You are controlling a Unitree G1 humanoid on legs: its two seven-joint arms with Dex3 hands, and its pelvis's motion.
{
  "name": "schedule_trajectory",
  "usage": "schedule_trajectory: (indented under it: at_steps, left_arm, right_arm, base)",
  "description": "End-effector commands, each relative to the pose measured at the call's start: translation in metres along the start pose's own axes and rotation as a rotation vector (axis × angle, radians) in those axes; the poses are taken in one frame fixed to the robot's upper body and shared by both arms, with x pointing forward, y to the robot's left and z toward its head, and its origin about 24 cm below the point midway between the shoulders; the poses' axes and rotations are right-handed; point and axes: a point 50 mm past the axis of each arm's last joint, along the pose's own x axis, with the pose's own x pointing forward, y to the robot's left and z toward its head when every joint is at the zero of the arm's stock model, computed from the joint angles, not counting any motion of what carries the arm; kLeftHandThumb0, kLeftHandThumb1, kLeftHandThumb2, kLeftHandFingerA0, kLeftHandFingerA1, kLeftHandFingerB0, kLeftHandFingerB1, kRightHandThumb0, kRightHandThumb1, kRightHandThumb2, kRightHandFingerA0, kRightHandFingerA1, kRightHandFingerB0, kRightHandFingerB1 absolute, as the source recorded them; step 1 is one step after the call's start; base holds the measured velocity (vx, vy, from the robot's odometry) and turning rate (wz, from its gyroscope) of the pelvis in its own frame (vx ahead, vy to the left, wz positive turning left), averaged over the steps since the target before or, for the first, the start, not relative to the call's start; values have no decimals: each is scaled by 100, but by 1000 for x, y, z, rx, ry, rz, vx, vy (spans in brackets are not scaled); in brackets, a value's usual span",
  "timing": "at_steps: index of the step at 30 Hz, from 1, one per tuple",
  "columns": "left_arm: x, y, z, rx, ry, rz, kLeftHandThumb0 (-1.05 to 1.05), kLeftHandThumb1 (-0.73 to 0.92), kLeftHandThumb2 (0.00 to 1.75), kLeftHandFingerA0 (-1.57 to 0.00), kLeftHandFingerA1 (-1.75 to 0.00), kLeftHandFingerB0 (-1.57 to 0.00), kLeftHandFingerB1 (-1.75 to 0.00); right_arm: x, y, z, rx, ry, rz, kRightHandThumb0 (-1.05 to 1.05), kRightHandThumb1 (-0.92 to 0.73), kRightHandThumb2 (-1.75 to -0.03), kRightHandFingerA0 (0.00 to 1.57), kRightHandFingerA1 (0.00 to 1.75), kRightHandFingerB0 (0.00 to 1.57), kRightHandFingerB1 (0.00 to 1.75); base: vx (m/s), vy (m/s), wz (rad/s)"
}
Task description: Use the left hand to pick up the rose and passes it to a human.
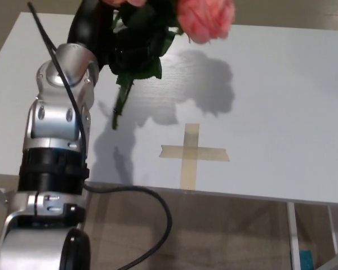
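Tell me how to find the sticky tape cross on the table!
Look at the big white table and go to its front edge, nearest the camera. The tape cross lies flat there, below the shadow of the rose. It is tan, the only mark on the white top.
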Motion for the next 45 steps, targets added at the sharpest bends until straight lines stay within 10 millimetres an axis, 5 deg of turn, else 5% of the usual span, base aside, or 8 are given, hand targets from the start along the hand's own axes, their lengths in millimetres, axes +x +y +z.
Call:
schedule_trajectory:
  at_steps: [1, 12, 13, 15, 25, 26, 30, 45]
  left_arm:
    - [3, -5, -10, -202, 69, -69, -11, 75, 81, -99, -145, -80, -109]
    - [1, -12, -7, -259, 62, -120, -12, 77, 79, -101, -149, -81, -107]
    - [1, -14, -8, -258, 66, -130, -12, 79, 78, -101, -150, -80, -107]
    - [2, -19, -9, -261, 73, -145, -13, 79, 77, -100, -151, -80, -106]
    - [7, -27, 4, -281, 57, -179, -13, 80, 76, -98, -150, -79, -106]
    - [8, -28, 8, -284, 45, -183, -13, 80, 76, -98, -150, -78, -107]
    - [10, -32, 17, -300, 21, -201, -15, 80, 74, -97, -149, -78, -109]
    - [9, -36, 7, -295, 19, -245, -16, 81, 73, -95, -147, -78, -113]
  right_arm:
    - [-1, 0, -10, -8, 31, 11, -30, -68, -60, 65, 43, 48, 37]
    - [-2, 2, -12, -5, 32, 12, -29, -68, -60, 65, 43, 48, 37]
    - [-2, 3, -13, -3, 34, 14, -38, -60, -77, 59, 53, 45, 47]
    - [-2, 3, -13, 1, 36, 15, -38, -60, -77, 59, 53, 45, 47]
    - [0, 2, -4, 0, 18, 12, -38, -60, -77, 59, 53, 45, 47]
    - [0, 2, -2, -3, 14, 11, -29, -68, -60, 65, 43, 48, 37]
    - [0, 2, 2, -3, 5, 10, -30, -68, -60, 65, 43, 48, 37]
    - [0, 2, -3, 3, 15, 16, -30, -68, -60, 64, 43, 48, 37]
  base:
    - [0, 0, 0]
    - [0, 0, 0]
    - [0, 0, 0]
    - [0, 0, 0]
    - [0, 0, 0]
    - [0, 0, 0]
    - [0, 0, 0]
    - [0, 0, 0]
